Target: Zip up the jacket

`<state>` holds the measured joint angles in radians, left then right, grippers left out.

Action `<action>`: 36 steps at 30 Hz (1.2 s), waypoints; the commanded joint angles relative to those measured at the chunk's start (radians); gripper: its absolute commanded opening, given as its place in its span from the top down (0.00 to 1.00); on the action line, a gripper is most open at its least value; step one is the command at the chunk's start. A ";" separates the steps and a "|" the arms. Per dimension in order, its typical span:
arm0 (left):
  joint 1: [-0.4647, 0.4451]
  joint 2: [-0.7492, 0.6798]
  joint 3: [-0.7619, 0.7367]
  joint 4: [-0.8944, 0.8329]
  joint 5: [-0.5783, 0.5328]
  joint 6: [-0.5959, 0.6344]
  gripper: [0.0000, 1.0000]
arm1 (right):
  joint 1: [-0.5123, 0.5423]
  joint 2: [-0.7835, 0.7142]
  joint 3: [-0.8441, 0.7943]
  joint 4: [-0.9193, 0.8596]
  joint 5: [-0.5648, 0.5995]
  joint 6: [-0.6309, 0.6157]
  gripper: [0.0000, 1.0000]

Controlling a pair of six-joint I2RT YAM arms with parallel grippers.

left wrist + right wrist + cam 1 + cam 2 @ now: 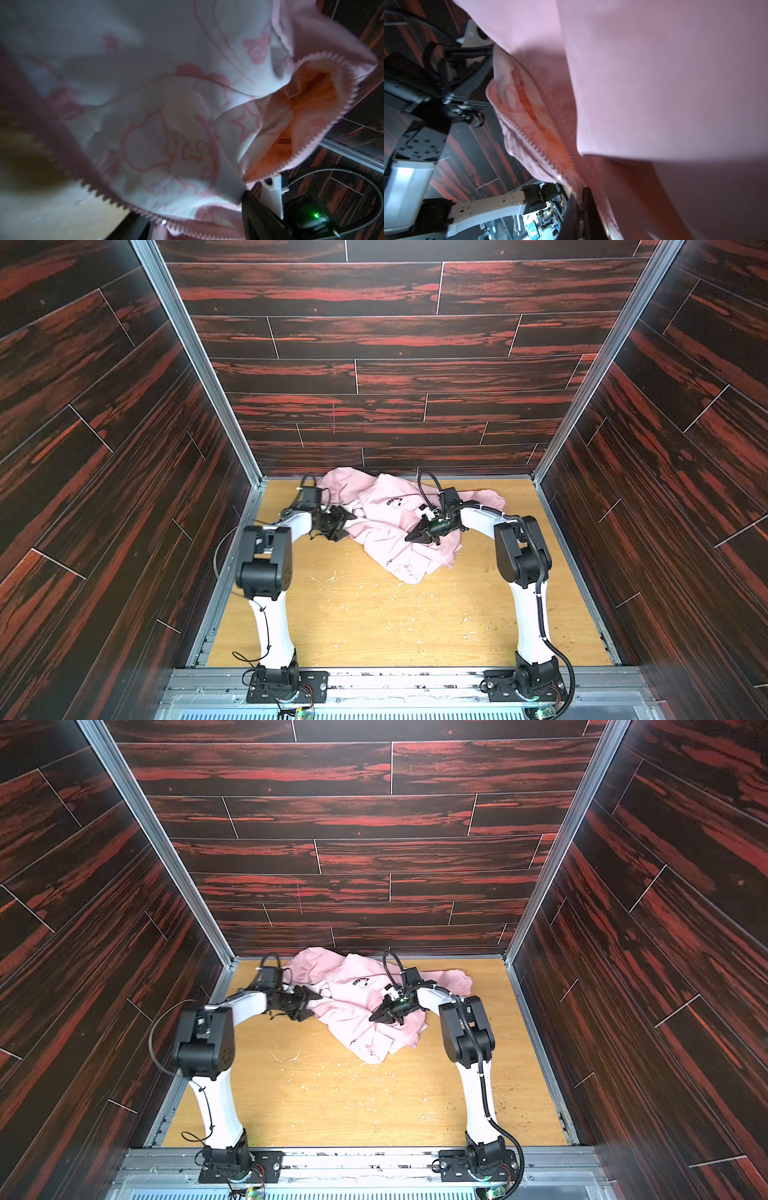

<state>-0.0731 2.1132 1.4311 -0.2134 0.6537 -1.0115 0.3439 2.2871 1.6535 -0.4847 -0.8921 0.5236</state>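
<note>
Pink and crumpled, the small light fabric jacket (388, 531) lies in a heap on the far middle of the light wooden table (374, 622), close to the dark red plank-patterned back wall (395, 377). In both top views its small dark chest logo (395, 502) faces up, and one sleeve trails towards the right arm.

The left gripper (341, 524) sits at the heap's left edge with its jaws spread apart. The top views do not show whether either finger touches cloth. The right gripper (412, 537) lies on the middle of the heap, pinched together to a point.

Only the wrist views show the fastening. The right wrist view has two rows of pink zipper teeth (542, 153) parted around a pale printed lining and converging just before the right gripper (581, 193), whose dark fingers (588, 204) are clamped on the jacket's edge there. The left wrist view looks up at the white lining with pink cartoon outlines (166, 145), blurred by closeness, with a toothed edge (332, 128) curling round an open fold. It also catches a green light (316, 215) on the right arm.
</note>
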 commanded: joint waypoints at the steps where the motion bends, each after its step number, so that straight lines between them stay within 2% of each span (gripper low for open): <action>1: -0.029 0.065 0.097 -0.031 -0.024 -0.030 0.32 | -0.013 -0.072 -0.011 0.036 -0.050 0.011 1.00; 3: -0.034 0.101 0.140 -0.027 -0.029 -0.047 0.36 | -0.013 -0.069 -0.005 0.013 -0.044 -0.007 1.00; 8: -0.019 0.116 0.203 -0.074 -0.060 -0.025 0.77 | -0.008 -0.057 0.008 -0.043 -0.008 -0.040 1.00; 11: 0.003 0.089 0.201 -0.073 -0.070 -0.023 0.97 | -0.008 -0.069 0.017 -0.070 0.071 -0.054 1.00; 12: 0.006 0.086 0.205 -0.073 -0.065 -0.024 1.00 | -0.008 -0.073 0.026 -0.084 0.110 -0.055 1.00; 15: 0.015 0.080 0.247 -0.106 -0.054 -0.003 1.00 | -0.008 -0.091 0.084 -0.144 0.286 -0.057 0.99; 18: 0.015 0.079 0.286 -0.137 -0.041 0.014 1.00 | -0.008 -0.087 0.191 -0.244 0.462 -0.075 0.90; 20: 0.015 0.070 0.293 -0.143 -0.038 0.019 1.00 | -0.007 -0.086 0.247 -0.289 0.534 -0.091 0.80; 23: 0.015 0.062 0.299 -0.152 -0.044 0.025 1.00 | -0.019 -0.094 0.302 -0.330 0.678 -0.111 0.61; 25: 0.015 0.064 0.306 -0.157 -0.042 0.025 1.00 | -0.037 -0.078 0.353 -0.376 0.753 -0.110 0.54; 30: 0.017 0.062 0.313 -0.161 -0.039 0.024 1.00 | -0.086 0.067 0.540 -0.530 0.854 -0.100 0.53; 34: 0.022 0.055 0.316 -0.166 -0.039 0.025 1.00 | -0.083 0.183 0.656 -0.605 0.845 -0.119 0.54; 36: 0.029 0.050 0.313 -0.169 -0.041 0.024 1.00 | -0.073 0.200 0.647 -0.606 0.835 -0.124 0.55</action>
<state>-0.0628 2.2356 1.7168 -0.3611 0.6209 -0.9977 0.2424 2.3848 2.3016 -0.9684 -0.0738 0.4210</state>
